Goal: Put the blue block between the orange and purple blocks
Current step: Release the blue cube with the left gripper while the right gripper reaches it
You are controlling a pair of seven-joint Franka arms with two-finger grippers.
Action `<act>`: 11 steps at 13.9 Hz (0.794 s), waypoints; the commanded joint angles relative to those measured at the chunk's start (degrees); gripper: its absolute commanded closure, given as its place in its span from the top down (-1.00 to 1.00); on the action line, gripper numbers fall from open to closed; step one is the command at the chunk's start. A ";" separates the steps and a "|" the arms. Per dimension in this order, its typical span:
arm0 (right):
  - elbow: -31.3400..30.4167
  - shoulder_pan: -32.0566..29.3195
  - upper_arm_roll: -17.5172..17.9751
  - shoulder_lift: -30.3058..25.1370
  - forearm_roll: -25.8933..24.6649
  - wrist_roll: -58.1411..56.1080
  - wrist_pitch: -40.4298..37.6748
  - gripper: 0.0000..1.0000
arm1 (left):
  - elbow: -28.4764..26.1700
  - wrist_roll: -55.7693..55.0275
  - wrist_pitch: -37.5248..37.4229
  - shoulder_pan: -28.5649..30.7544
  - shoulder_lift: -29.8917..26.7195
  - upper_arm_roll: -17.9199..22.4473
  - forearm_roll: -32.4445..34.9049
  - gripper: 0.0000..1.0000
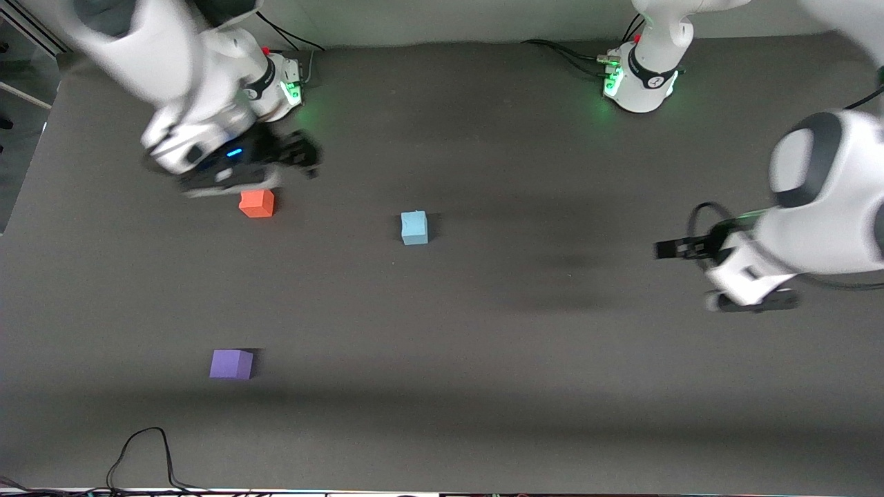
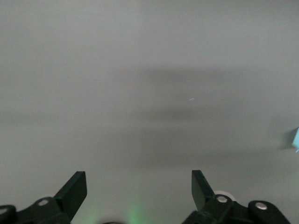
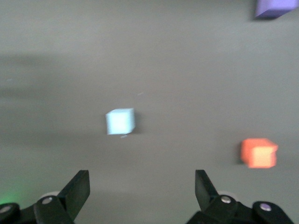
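1. Your blue block [image 1: 414, 228] sits mid-table, apart from the orange block [image 1: 257, 203] and purple block [image 1: 231, 364].
2. Your right gripper [image 3: 138, 189] hangs spread, empty, high over the table.
3. Your left gripper [image 2: 138, 186] hangs spread, empty.

Table [image 1: 483, 331]: three blocks, well apart. Landmark: blue block [image 1: 414, 228], mid-table. Orange block [image 1: 257, 203]: toward the right arm's end from the blue block, slightly farther from the front camera. Purple block [image 1: 231, 364]: toward the right arm's end from the blue block, much nearer the front camera.
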 commanded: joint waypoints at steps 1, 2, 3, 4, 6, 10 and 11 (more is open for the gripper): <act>9.06 9.17 -0.87 8.19 0.17 11.74 -1.30 1.00 | -4.02 6.78 -1.55 4.44 -6.49 -0.75 1.35 1.00; 10.30 10.86 -0.87 9.95 0.17 13.52 -1.30 1.00 | -4.90 6.97 -1.37 5.23 -8.24 -0.75 1.61 1.00; 10.23 11.39 -0.87 10.67 0.17 13.37 -0.96 1.00 | -5.78 6.97 -1.28 5.50 -10.00 -0.75 2.31 1.00; 9.96 11.31 -0.87 11.20 0.17 12.58 -0.61 1.00 | -6.48 6.97 -1.02 5.42 -11.84 -0.75 2.92 1.00; 9.18 11.31 -0.96 12.52 -0.01 9.78 -0.25 1.00 | -8.32 6.97 -0.41 5.50 -15.19 -0.84 3.89 1.00; -3.53 11.22 -1.31 11.91 -0.71 7.39 11.57 1.00 | -10.45 8.29 1.35 5.16 -18.02 -0.58 3.90 1.00; -7.58 11.22 -1.40 11.99 -0.80 7.39 16.57 1.00 | -10.36 8.29 1.44 3.85 -18.02 1.08 3.98 1.00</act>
